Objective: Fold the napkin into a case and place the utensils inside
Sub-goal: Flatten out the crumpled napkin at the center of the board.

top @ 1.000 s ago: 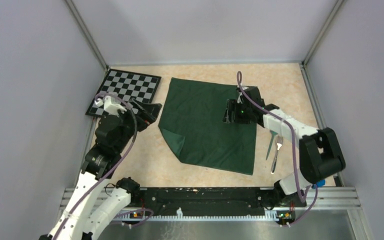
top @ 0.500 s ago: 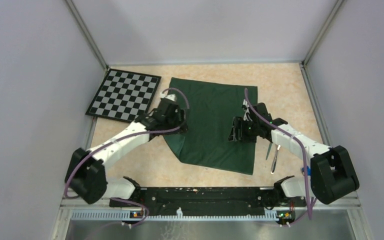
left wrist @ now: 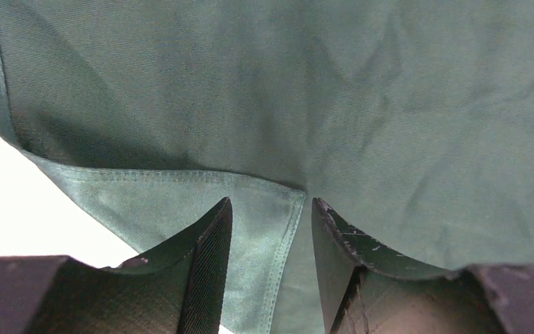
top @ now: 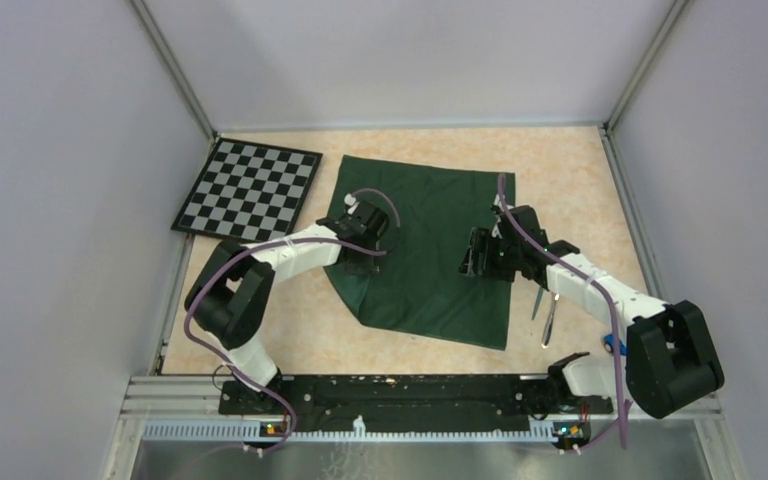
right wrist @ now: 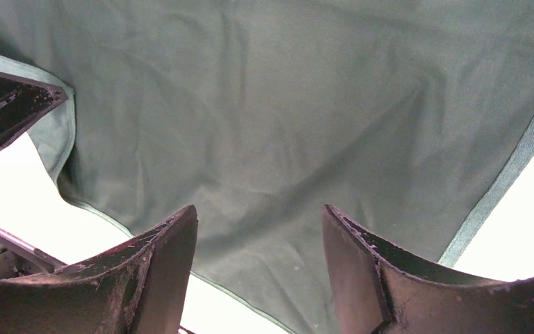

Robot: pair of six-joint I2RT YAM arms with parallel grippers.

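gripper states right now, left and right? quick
Left gripper: open, jaws astride the folded-over corner of the napkin, not clamped on it.
Right gripper: partly open above the napkin, holding nothing.

We look down from above and behind both arms in the top view. It sits far enough back to take in the whole table (top: 300,330), with the left gripper (top: 360,262) and right gripper (top: 478,255) both over the napkin (top: 430,200). Each wrist camera sits just behind its own fingers and faces out past the fingertips. Both are very close to the cloth, so green fabric fills nearly everything ahead of them. Just ahead of the left gripper's fingers we see the turned-over corner (left wrist: 181,202) of the napkin. The same corner shows farther off, past the left-hand finger, in the right wrist view. All three views share the stretch of napkin lying between the two grippers.
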